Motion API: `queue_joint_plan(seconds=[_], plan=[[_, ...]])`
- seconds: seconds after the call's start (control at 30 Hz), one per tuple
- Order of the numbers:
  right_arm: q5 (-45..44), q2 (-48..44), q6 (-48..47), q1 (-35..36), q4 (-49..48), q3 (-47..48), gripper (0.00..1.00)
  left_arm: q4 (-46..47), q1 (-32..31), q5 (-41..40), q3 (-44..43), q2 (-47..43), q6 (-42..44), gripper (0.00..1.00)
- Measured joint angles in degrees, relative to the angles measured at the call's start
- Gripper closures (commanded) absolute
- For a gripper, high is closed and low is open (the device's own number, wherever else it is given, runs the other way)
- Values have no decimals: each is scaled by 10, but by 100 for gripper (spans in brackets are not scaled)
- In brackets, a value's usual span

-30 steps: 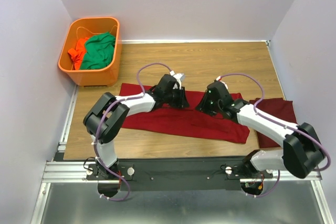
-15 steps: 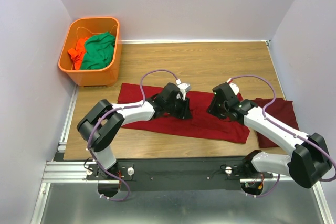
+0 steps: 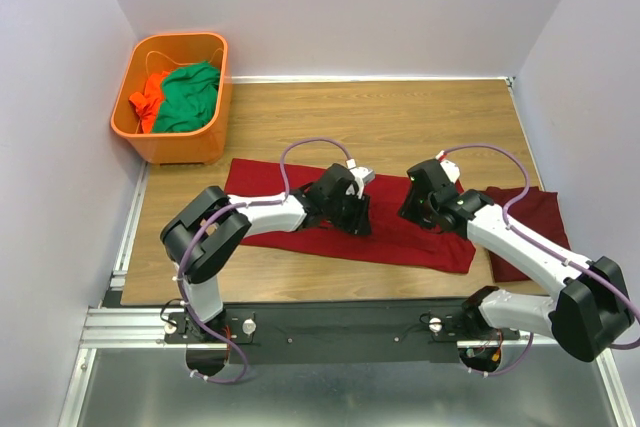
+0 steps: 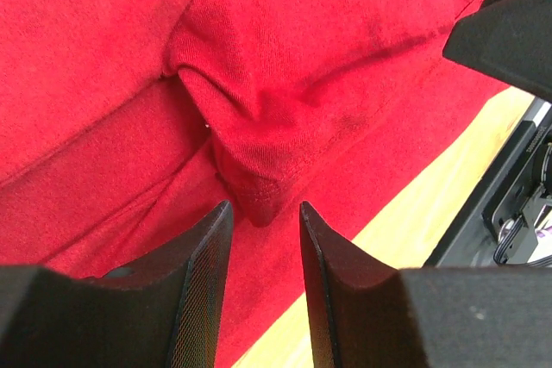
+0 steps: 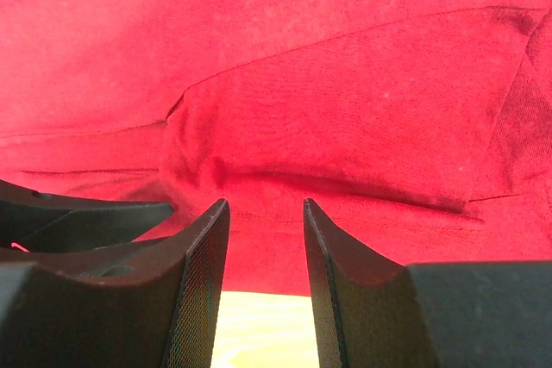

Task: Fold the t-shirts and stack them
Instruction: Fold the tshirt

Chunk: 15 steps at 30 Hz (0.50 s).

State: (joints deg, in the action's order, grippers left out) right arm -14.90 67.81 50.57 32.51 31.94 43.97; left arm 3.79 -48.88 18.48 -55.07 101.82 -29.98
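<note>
Left fingers (image 4: 200,286) and right fingers (image 5: 197,286) hang spread over the t-shirt (image 3: 395,237) folds, table (image 3: 400,117) showing beyond.

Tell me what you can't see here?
- Top view: the left gripper and right gripper cover the middle of the shirt.
- Top view: the right arm hides part of the second shirt.
- Top view: clothes hide the bottom of the basket.
- Wrist views: edges cut off most of the shirt.

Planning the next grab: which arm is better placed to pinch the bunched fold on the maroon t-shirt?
Left, probably: the left tool is open with the bunched fold of the t-shirt right before its gap; the right tool faces flatter cloth.
</note>
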Motion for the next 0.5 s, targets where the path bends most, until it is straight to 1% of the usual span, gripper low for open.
queue_joint_plan(seconds=[0.2,0.3,0.4,0.43,0.5], plan=[[0,0,0,0,5,0,53,-1,-5,-1,-7,6,0,60],[0,1,0,0,7,0,53,-1,-9,-5,-14,15,0,63],[0,3,0,0,7,0,53,-1,-11,-7,-15,19,0,74],[0,3,0,0,7,0,53,-1,-11,-8,-15,20,0,81],[0,5,0,0,7,0,53,-2,-11,-10,-15,20,-1,88]])
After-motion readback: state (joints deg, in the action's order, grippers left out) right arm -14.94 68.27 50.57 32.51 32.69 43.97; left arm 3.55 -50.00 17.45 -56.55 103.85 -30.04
